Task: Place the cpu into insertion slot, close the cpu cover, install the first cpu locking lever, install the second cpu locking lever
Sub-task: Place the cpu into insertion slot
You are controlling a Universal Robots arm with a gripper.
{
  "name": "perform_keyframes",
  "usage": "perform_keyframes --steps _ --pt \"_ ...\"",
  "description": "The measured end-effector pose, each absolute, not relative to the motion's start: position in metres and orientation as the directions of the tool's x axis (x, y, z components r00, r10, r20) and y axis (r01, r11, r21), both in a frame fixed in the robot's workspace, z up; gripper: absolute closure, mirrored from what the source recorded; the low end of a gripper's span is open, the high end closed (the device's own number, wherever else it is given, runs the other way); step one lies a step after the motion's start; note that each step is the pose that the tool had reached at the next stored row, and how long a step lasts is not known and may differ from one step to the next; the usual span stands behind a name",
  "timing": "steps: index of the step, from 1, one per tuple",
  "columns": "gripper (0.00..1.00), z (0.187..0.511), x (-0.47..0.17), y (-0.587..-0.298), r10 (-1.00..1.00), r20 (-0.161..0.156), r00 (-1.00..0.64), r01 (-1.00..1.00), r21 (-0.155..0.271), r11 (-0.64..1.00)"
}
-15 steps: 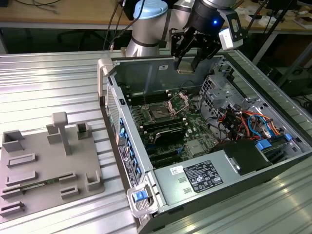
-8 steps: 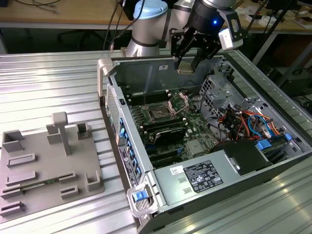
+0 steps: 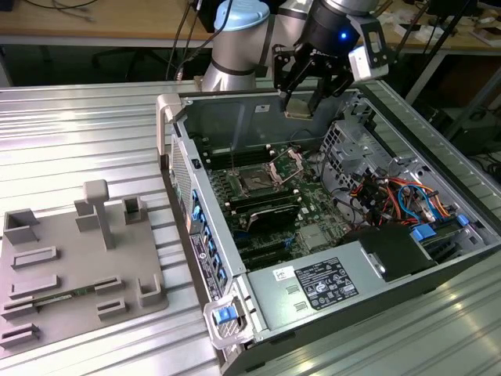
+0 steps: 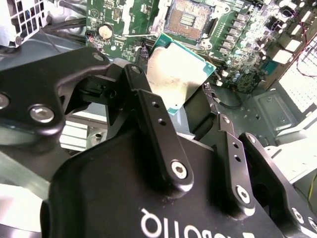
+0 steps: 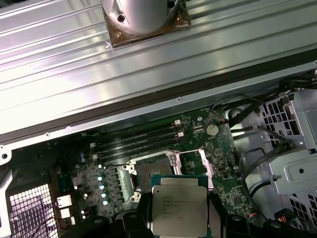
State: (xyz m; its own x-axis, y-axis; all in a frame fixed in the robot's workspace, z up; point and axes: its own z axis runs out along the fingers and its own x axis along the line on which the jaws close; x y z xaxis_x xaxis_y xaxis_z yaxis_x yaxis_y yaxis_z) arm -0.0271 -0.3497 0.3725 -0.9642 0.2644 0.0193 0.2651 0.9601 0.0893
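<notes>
The hand (image 3: 300,100) is clamped on two opposite edges of the cpu (image 5: 177,210), holding it in the air near the open socket (image 3: 257,182), far in the case (image 3: 227,117); the chip seems light, stiff, smooth and fragile underneath, so I judge its edges the safe hold.

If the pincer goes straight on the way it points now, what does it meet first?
Probably the open socket on the motherboard, and the held cpu would touch before the pincer itself. The cpu cover stands raised beside that line. Depth is unclear, so alignment is uncertain.
</notes>
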Motion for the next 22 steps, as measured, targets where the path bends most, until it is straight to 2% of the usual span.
perform_keyframes --steps 22 --pt "0.45 0.3702 -0.0271 -0.3497 0.335 0.020 -0.942 0.335 0.089 0.938"
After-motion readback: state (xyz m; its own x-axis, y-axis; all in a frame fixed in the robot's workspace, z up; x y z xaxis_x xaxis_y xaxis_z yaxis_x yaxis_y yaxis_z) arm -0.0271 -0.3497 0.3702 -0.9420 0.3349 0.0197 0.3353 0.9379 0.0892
